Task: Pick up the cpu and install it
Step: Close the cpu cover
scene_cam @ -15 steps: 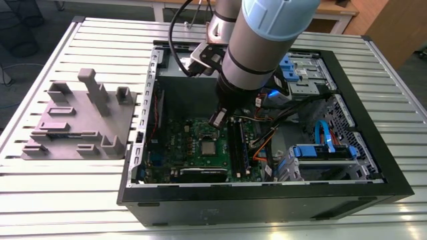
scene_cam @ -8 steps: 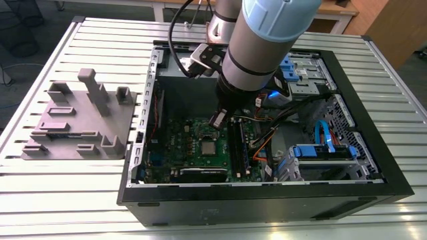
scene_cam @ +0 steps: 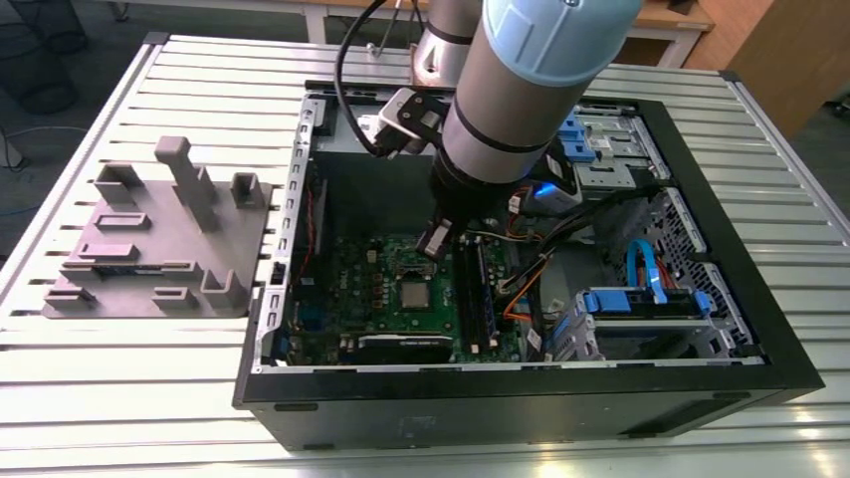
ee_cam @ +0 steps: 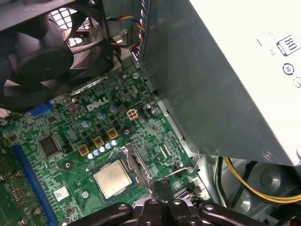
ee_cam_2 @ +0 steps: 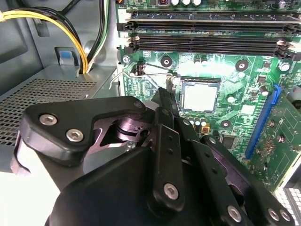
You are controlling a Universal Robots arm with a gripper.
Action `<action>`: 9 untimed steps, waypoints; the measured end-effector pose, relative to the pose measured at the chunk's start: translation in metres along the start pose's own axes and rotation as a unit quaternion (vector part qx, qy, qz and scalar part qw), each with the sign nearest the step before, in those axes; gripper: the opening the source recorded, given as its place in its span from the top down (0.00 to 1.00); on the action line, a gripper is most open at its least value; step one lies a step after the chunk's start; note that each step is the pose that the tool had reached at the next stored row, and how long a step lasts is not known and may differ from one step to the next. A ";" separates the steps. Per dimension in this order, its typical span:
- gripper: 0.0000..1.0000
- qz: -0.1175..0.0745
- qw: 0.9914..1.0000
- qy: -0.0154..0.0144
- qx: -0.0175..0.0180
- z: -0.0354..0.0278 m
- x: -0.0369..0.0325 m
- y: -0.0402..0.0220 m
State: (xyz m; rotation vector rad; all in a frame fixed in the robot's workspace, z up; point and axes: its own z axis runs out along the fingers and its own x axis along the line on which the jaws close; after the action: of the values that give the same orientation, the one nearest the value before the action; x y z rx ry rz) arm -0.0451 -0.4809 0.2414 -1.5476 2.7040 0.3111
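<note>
Exterior view: one arm reaches into the open computer case (scene_cam: 531, 388) on the slatted table (scene_cam: 133, 398); its claw (scene_cam: 439, 242) hangs just above the motherboard (scene_cam: 385, 299), with the single cpu (scene_cam: 416, 295) seated in its socket directly below and slightly nearer the camera. One grey fixture (scene_cam: 159, 249) lies outside the case.

Second wrist view: the cpu (ee_cam_2: 200, 97) lies just beyond the claw (ee_cam_2: 170, 101), apart from it; the claw is shut, with nothing in it.

First wrist view: the cpu (ee_cam: 112, 179) sits flat beside the claw tip.

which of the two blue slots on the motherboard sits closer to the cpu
In the first wrist view, the long blue slot running beside the cpu; the short blue one lies farther off by the fan.
</note>
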 end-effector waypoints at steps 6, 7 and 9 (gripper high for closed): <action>0.89 0.000 1.000 0.000 0.000 -0.0006 0.0026 -0.0015; 0.89 0.000 1.000 0.000 0.000 -0.0006 0.0030 -0.0017; 0.89 0.000 1.000 0.000 0.000 -0.0008 0.0037 -0.0021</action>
State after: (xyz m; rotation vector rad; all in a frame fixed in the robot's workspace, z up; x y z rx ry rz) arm -0.0451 -0.4852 0.2414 -1.5478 2.7045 0.3100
